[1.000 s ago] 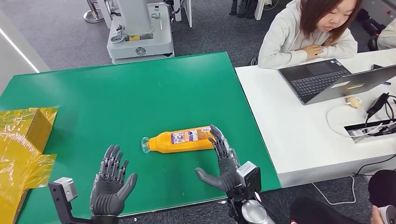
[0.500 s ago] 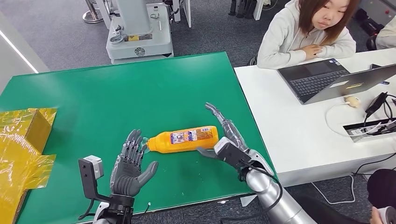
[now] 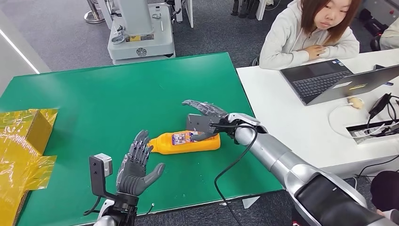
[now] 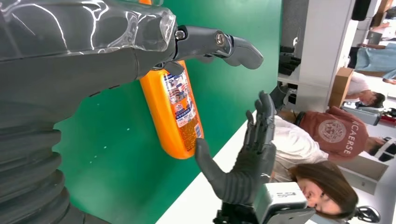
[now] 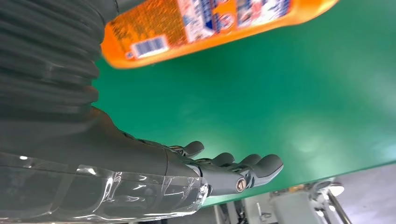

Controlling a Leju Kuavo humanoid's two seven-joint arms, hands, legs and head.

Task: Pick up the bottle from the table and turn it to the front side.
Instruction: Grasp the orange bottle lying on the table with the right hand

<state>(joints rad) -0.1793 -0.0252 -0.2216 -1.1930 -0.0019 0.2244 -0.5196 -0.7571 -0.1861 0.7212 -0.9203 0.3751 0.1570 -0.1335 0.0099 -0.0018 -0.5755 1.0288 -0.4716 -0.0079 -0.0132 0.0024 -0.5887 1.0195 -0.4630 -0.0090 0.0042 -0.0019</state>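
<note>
- Bottle [image 3: 186,141], orange with a printed label, lies on its side on the green counter [image 3: 117,99], near the front edge, with its clear cap end pointing toward the robot's left hand [image 3: 136,167].
- Left hand is nearest to me: it is released, palm turned sideways, fingers spread, with the fingertips just beside the cap end; I cannot tell if they touch it.
- Right hand [image 3: 204,117] is a bit farther, above the base end of the bottle, flat, with fingers apart and grasping nothing; its thumb seems to touch the bottle, but I am not sure.
- Risk, in my judgement: the bottle is round and smooth, so a push from one side only can roll it or slide it away over the counter, maybe toward the front edge.
- Another risk: if the hands close unevenly, the bottle may slip out or turn to a wrong side, and the label will not face front.
- Nothing stands between the hands and the bottle.
- Yellow wrapped boxes [image 3: 23,141] lie at the left of the counter, well apart.
- Farther, a white counter [image 3: 291,122] carries a laptop [image 3: 329,80]; a person [image 3: 310,33] sits behind it, not in the way.
</note>
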